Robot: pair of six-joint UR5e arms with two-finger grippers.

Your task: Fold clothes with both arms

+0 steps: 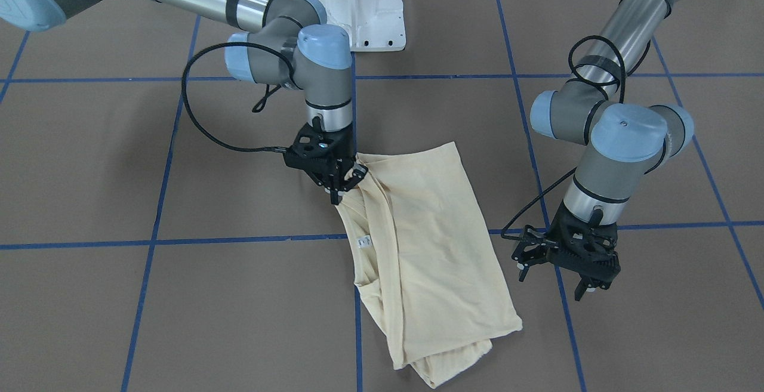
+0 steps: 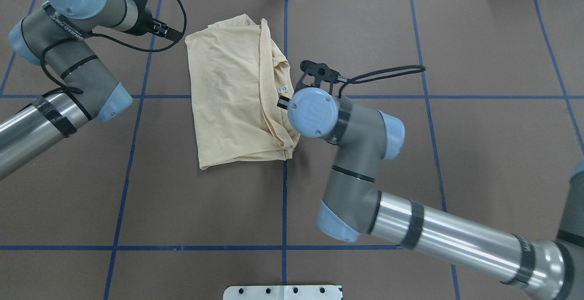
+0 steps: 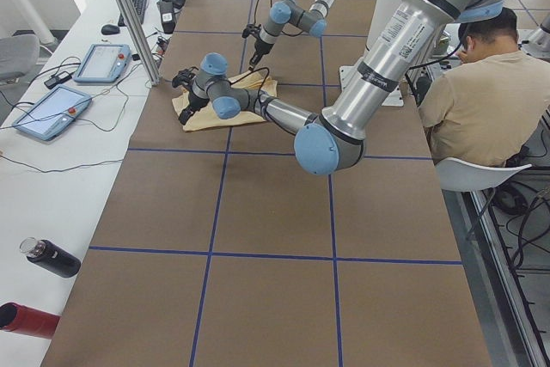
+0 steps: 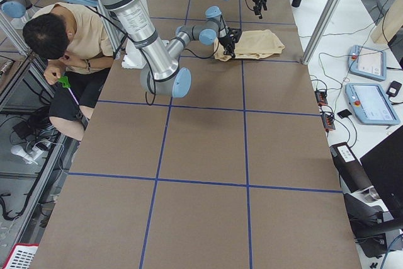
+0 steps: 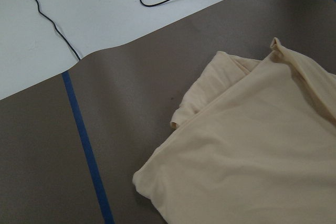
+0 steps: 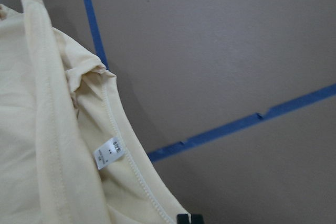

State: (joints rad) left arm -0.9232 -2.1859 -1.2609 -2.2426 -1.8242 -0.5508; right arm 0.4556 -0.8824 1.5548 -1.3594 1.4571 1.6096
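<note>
Right now pinching the bunched neckline edge of a pale cream-yellow thin long-sleeved shirt (image 1: 436, 231) with the black two-finger right claw (image 1: 341, 189), pressed together on the cloth, left of centre in the front-facing view. Holding the black left claw (image 1: 588, 275) spread at lower right, near the shirt's long side, apart from it. Lying folded lengthwise mid-frame on the brown counter (image 1: 239, 296), across a blue tape line (image 1: 239, 240), small white neck label (image 1: 364, 241) facing up.

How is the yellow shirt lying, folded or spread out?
Folded. The shirt lies doubled over in a narrow stack, and several layered edges show beside its label.
</note>
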